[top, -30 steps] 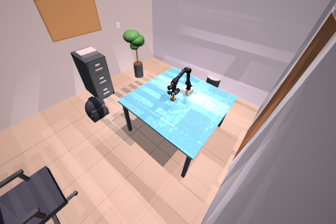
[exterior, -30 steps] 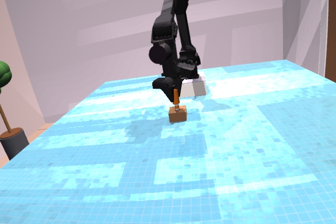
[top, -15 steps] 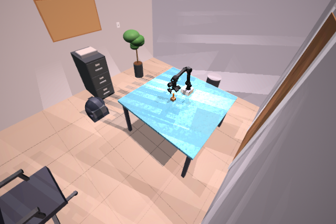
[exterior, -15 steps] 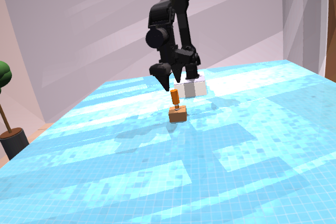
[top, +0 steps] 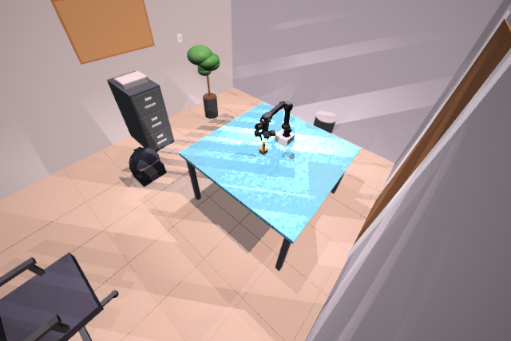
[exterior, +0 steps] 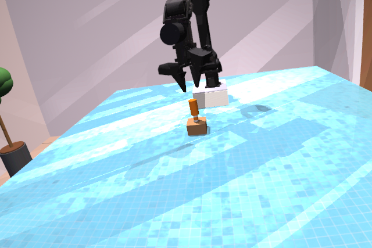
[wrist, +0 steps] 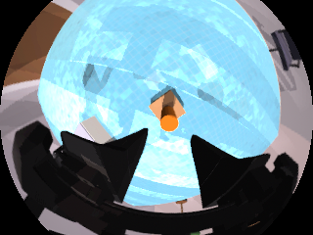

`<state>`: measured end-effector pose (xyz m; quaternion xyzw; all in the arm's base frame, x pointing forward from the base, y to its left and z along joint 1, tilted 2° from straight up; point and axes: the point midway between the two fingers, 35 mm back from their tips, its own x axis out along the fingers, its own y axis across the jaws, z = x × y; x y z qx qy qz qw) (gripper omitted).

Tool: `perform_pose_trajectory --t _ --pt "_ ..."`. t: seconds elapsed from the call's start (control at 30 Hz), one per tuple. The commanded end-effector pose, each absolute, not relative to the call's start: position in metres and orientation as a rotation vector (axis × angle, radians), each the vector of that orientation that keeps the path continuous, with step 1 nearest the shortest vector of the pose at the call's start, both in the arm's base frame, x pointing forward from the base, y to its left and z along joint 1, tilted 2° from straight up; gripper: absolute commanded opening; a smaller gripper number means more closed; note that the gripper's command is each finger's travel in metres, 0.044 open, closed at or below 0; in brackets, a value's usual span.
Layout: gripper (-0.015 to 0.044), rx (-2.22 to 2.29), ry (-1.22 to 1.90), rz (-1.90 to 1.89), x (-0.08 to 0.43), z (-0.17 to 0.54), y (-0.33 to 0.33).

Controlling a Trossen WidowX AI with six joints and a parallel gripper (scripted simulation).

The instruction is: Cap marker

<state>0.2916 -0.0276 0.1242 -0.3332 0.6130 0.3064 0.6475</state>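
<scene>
The orange cap [top: 263, 144] [exterior: 193, 107] [wrist: 169, 123] sits on top of the marker [exterior: 196, 118], which stands in the brown holder block [top: 263, 151] [exterior: 196, 128] [wrist: 156, 108]. In the exterior view the cap and marker look slightly tilted. A short stretch of marker with grey bands shows between cap and block; I cannot tell whether the cap is fully seated. My gripper [exterior: 190, 89] [wrist: 169, 135] is open and empty. Its fingertips are above the cap, clear of it, with a gap between them.
The arm's pale base block [top: 284, 139] [exterior: 216, 99] [wrist: 98, 128] stands behind the holder block. The blue table [top: 284, 209] [exterior: 210, 209] carries both. A plant, a cabinet, a backpack and a chair stand on the floor around it.
</scene>
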Motion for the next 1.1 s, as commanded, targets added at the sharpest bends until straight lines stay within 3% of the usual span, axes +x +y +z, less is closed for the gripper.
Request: perform_pose_trajectory --t 0.0,0.17,1.07 --pt "0.0125 -0.232 1.496 0.204 0.292 0.121 -0.029" --pt "0.0 -0.113 1.503 0.092 0.292 0.12 -0.029" --pt "0.0 -0.113 1.503 0.092 0.293 0.109 -0.029"
